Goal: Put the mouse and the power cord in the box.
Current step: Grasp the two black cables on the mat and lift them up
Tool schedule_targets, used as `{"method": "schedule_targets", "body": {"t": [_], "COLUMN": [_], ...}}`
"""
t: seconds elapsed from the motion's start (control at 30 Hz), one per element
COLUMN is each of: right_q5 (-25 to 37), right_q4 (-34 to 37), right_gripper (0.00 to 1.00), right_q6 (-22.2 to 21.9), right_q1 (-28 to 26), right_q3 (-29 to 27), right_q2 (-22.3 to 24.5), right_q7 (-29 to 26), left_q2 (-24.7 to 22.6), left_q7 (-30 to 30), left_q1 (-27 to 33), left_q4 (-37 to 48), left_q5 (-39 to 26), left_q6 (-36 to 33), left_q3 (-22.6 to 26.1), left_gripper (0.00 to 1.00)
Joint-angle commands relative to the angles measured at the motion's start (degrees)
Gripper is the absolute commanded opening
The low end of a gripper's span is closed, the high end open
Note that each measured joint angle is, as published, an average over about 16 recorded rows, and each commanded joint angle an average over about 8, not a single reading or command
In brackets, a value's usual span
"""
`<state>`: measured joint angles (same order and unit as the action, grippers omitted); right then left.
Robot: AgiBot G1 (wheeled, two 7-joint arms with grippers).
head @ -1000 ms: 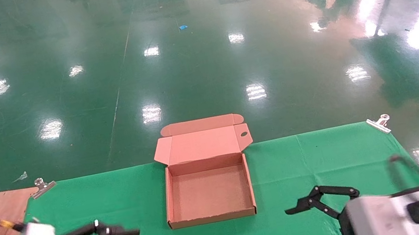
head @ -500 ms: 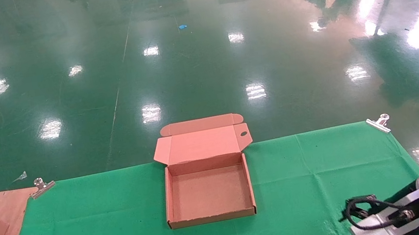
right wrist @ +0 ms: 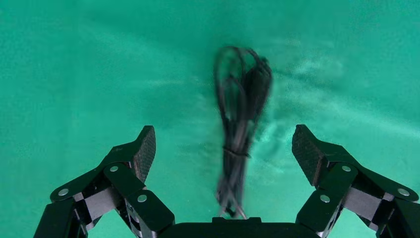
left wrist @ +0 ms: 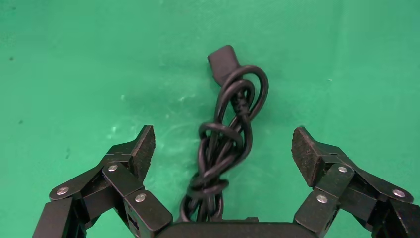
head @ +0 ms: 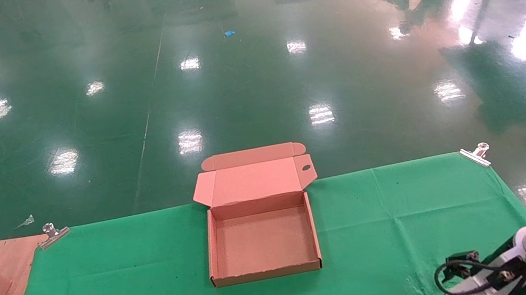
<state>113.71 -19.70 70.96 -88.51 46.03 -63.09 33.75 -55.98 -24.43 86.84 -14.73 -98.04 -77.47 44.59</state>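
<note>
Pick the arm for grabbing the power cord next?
Left, probably. The left claw is open and straddles the power cord lying on the green cloth; the box is empty.

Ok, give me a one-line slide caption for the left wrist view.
Left gripper open above the coiled black power cord lying on the green cloth, fingers either side, nothing grasped.

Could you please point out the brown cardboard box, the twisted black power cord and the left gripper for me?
Shallow brown cardboard box (head: 267, 272): head view, near wall.
Twisted black power cord (left wrist: 225, 144): left wrist view, knotted middle.
Left gripper (left wrist: 223, 148): left wrist view, open fingers.
</note>
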Motion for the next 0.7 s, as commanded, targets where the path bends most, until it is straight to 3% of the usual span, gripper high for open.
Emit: {"method": "schedule_targets", "body": {"t": [0.03,0.33,0.4,0.6,0.67,0.7], "right_q5": [-0.19,-0.25,-0.24,-0.60,-0.79,-0.87], "right_q4": [3.05,10.40,11.45,14.29,15.07,15.42], "right_gripper": [1.00,0.99,0.78,0.04,0.00,0.00], "right_q6": [-1.39,-5.33,-5.88,-6.26,-6.07,-5.95], "right_q1": [-0.58,-2.07,-2.38,-3.31,-3.50,-3.57], "right_q3": [-0.20,-0.28,-0.27,-0.51,-0.62,-0.67], "right_q2": [-0.91,-3.50,-3.85,-4.66,-4.85,-4.93], "right_q7": [1.58,7.58,8.66,10.59,11.07,11.32], "left_q2": [-0.75,-2.05,-2.10,-2.38,-2.38,-2.35], "left_q7": [-1.49,-4.72,-5.45,-7.50,-8.03,-8.25], "left_q1": [0.11,1.19,1.38,1.81,1.92,1.95], "left_q4": [1.86,6.72,7.39,9.06,9.62,9.90], "left_q5": [-0.04,-0.41,-0.17,0.17,0.31,0.39], "left_q6": [1.06,4.12,4.45,4.45,4.29,4.21], "left_q3": [-0.03,0.04,-0.15,-0.38,-0.47,-0.52], "left_gripper": [1.00,1.00,1.00,0.25,0.00,0.00]}}
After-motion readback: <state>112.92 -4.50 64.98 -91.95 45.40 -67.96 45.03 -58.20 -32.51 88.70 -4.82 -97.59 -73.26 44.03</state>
